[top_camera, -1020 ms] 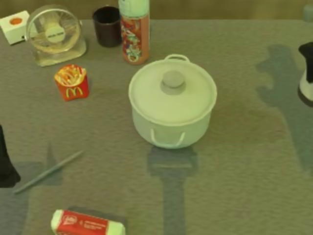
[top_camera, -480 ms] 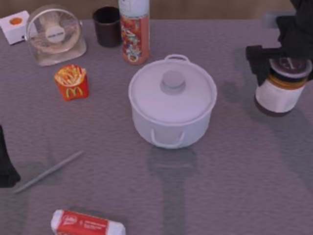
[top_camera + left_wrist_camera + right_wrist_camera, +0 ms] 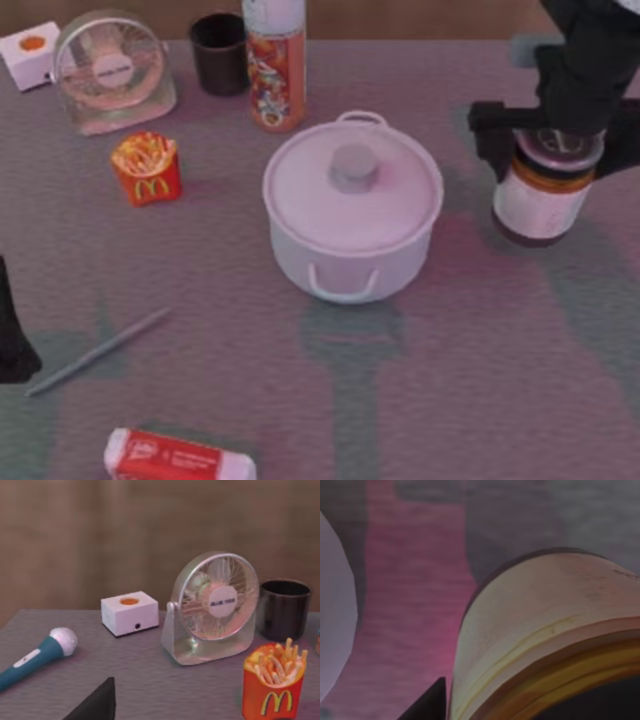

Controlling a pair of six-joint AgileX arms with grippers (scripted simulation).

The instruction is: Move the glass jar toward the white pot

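The glass jar (image 3: 543,195), with a dark lid, an amber band and a white label, hangs upright right of the white pot (image 3: 352,200), a gap apart. My right gripper (image 3: 555,135) is over the jar, shut on it at the lid. In the right wrist view the jar (image 3: 555,645) fills the frame close up, one dark fingertip (image 3: 427,702) shows beside it, and the pot's wall (image 3: 332,605) shows at the edge. My left gripper (image 3: 12,340) stays parked at the table's left edge.
A desk fan (image 3: 108,70), a dark cup (image 3: 220,52), a tall orange can (image 3: 275,65) and a small white box (image 3: 30,52) line the back. A fries box (image 3: 147,168), a grey stick (image 3: 98,350) and a red packet (image 3: 178,458) lie left and front.
My right gripper has come in from the right edge with the jar and carried it left, closer to the pot. The left arm has not moved.
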